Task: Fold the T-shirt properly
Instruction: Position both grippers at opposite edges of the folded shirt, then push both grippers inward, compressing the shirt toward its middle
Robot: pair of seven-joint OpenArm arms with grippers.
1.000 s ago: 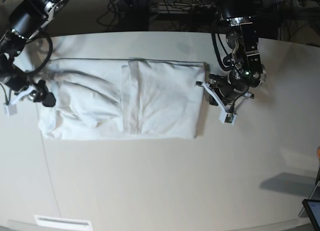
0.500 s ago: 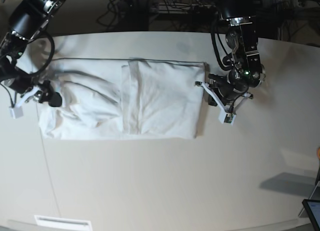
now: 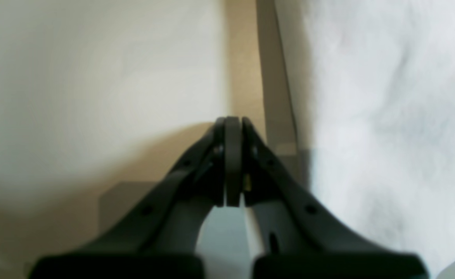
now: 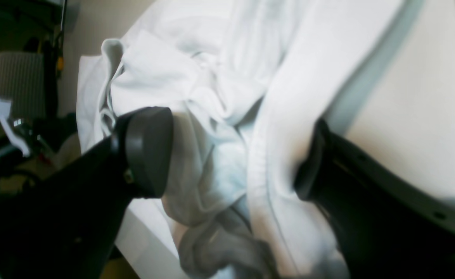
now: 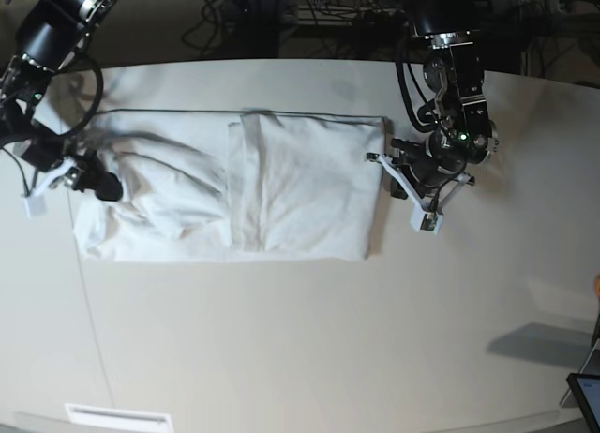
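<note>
Lying flat across the far half of the counter (image 5: 300,339), the T-shirt (image 5: 281,189) forms a long rectangle, its long edges running side to side in the base view. One end of it is smooth, with a narrow folded band crossing it from the far edge to the near edge. The other end is rumpled into loose, puffy folds.

At the smooth end, the left end effector (image 5: 403,185) sits just beside the shirt's short edge, over bare counter. Its fingers are pressed together with nothing between them; the left wrist view shows the two dark pads (image 3: 233,155) meeting flat, the shirt's edge (image 3: 386,116) a little to one side of them and not touching.

At the rumpled end, the right end effector (image 5: 75,175) is right at the shirt's edge. Its fingers are spread wide. In the right wrist view one dark pad (image 4: 147,151) lies against the bunched folds (image 4: 211,97), and the other finger (image 4: 328,170) sits on the far side of a thick rolled hem, so cloth fills the gap between them. The fingers straddle the fabric and are not clamped on it.

Beyond the shirt's far edge the counter ends and dark cables (image 5: 244,25) lie behind it.
</note>
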